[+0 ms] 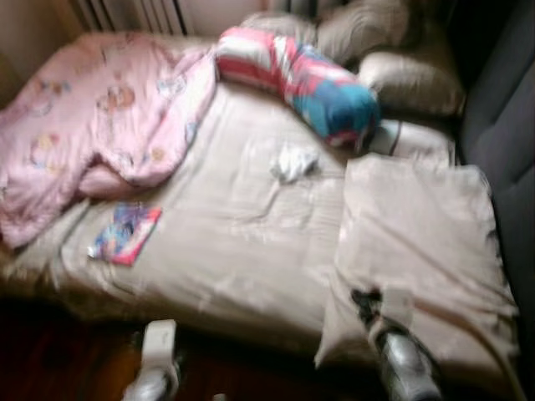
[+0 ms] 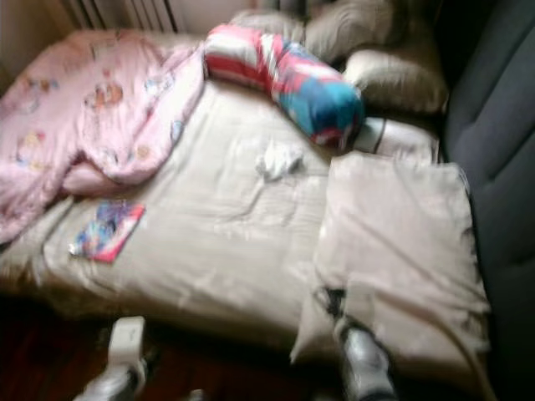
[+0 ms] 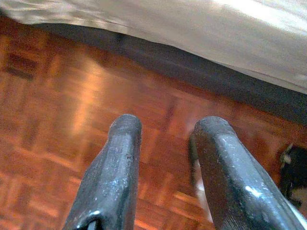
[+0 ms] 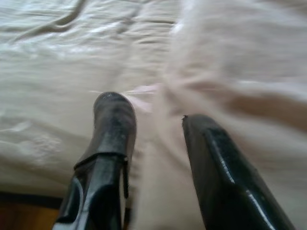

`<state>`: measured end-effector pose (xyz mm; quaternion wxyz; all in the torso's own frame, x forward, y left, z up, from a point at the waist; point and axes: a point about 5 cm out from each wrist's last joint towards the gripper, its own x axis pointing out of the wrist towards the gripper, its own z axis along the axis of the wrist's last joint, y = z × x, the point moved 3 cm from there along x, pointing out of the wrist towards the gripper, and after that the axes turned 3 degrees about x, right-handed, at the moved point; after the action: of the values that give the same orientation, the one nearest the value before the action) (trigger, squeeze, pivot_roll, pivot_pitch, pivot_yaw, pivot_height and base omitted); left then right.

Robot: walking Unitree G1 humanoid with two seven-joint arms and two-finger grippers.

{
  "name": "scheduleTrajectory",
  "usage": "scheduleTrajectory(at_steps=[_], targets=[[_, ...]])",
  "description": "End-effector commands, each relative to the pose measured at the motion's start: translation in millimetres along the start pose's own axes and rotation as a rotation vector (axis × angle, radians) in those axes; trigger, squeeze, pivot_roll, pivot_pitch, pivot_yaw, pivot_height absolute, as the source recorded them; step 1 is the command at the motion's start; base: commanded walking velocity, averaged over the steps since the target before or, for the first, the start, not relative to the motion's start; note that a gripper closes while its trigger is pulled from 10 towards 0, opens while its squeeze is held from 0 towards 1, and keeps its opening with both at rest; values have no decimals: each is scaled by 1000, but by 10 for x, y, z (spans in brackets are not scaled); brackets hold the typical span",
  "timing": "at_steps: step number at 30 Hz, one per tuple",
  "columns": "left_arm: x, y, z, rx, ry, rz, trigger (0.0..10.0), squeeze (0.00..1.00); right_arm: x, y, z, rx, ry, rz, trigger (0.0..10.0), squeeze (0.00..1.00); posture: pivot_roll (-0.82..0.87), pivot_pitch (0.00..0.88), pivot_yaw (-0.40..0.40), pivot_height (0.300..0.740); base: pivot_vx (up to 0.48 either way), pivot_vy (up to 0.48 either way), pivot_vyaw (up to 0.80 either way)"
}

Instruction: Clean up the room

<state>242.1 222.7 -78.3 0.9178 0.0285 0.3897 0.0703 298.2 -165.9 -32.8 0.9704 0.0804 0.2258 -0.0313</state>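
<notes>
A bed with a beige sheet (image 1: 242,242) carries a crumpled pink blanket (image 1: 109,117) at the left and a red, white and blue striped bolster (image 1: 301,79) at the back. A small white crumpled cloth (image 1: 292,161) lies mid-bed. A colourful flat booklet (image 1: 125,232) rests near the front left edge. A large beige pillow (image 1: 418,242) sits at the front right. My right gripper (image 4: 153,115) is open over this pillow's near corner (image 1: 368,305), with pillow fabric under its fingers. My left gripper (image 3: 168,127) hangs open and empty above the wooden floor, beside the bed.
More beige pillows (image 1: 410,79) are stacked at the back right. A dark upholstered piece (image 1: 501,117) runs along the right side. A radiator (image 1: 134,12) stands behind the bed. Parquet floor (image 3: 72,96) lies in front of the bed's edge.
</notes>
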Motion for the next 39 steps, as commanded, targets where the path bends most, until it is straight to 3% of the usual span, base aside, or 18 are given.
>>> scheduleTrajectory(at_steps=[1,8,17,20,26,39], targets=[[-18,-13,-115,-10,41,-8,10000,0,-47,-117,-107,6,37,-36,10000,0,-82,187,60,740,0,386,0],[-14,-10,-97,-9,37,-11,10000,0,-49,-123,-116,13,42,-39,10000,0,-79,191,56,740,0,387,0],[-5,-34,-57,-13,29,-19,10000,0,-99,-194,-272,3,125,-47,10000,0,-81,201,46,740,0,420,0],[0,-50,-40,-8,28,-24,10000,0,-140,-242,-377,62,174,-65,10000,0,-83,203,45,740,0,428,0],[4,-81,-29,1,28,-33,10000,0,-284,-355,-649,40,289,-89,10000,0,-80,204,35,740,0,429,0],[-9,-45,-84,16,40,-30,10000,0,-542,-489,-1016,61,409,-150,10000,0,-74,214,32,740,0,428,0]])
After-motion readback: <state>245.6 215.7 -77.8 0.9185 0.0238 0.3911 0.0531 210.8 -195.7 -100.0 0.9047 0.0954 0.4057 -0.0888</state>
